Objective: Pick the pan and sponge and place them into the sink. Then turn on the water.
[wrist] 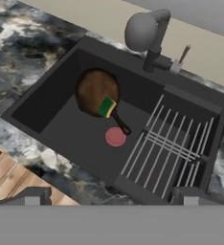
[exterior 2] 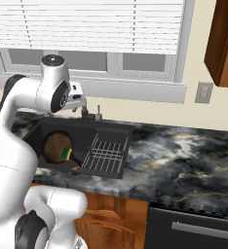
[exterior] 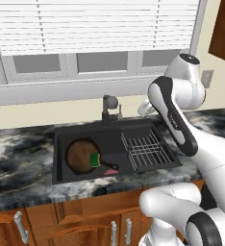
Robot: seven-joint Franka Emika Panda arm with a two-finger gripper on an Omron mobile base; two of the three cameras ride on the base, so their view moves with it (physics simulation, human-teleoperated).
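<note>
Marbled dark tabletop (exterior: 18,149) is set beneath a blinded window (exterior: 95,29). Inside the black sink (wrist: 47,95), the brown pan (wrist: 95,91) is topped by the green-yellow sponge (wrist: 106,107). Jaws are open and empty.

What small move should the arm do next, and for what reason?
Probably reach toward the faucet to turn it on: the pan already lies in the sink with the sponge on it, and no water runs.

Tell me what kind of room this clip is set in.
A simulated kitchen: a black sink with a faucet is set in a marble counter over wooden cabinets, beneath a blinded window.
</note>
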